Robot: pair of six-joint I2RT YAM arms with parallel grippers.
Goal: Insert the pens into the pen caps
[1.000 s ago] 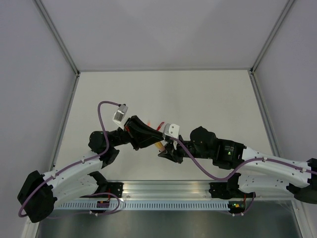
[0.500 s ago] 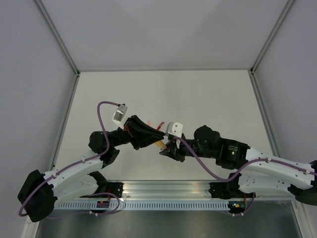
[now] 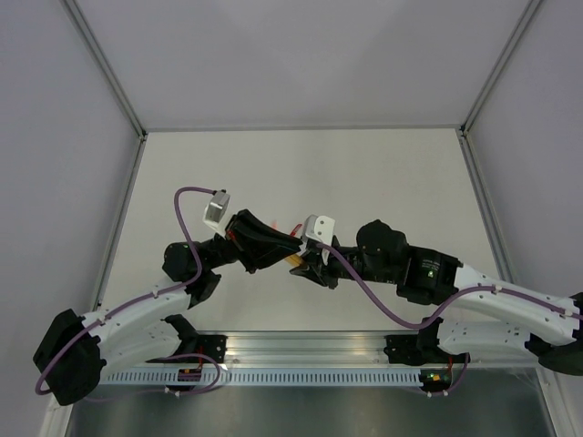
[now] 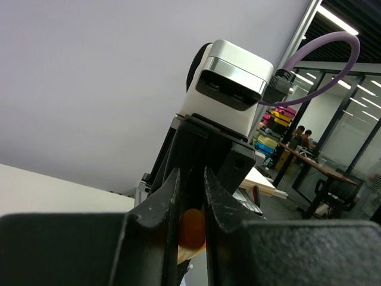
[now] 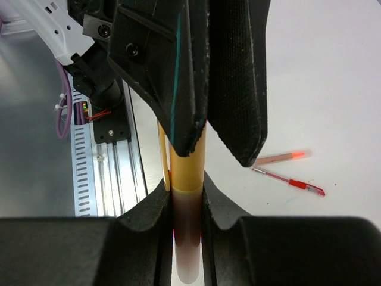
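Orange pen cap [image 3: 296, 261] hangs where both bent arms meet, left claw [image 3: 282, 248] facing right claw [image 3: 308, 269]; left wrist: narrow claw pinching it; right wrist: claw clamping a pen [image 5: 187, 250] against the cap, spare pens [image 5: 289, 180] on the table [image 5: 333, 89].

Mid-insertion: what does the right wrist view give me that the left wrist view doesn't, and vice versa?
Right wrist only: the pen body clamped in the right gripper, plus a pinkish pen and a red pen loose on the table. Left wrist only: the right arm's wrist camera and its purple cable. Both: the orange pen cap pinched in the left gripper.
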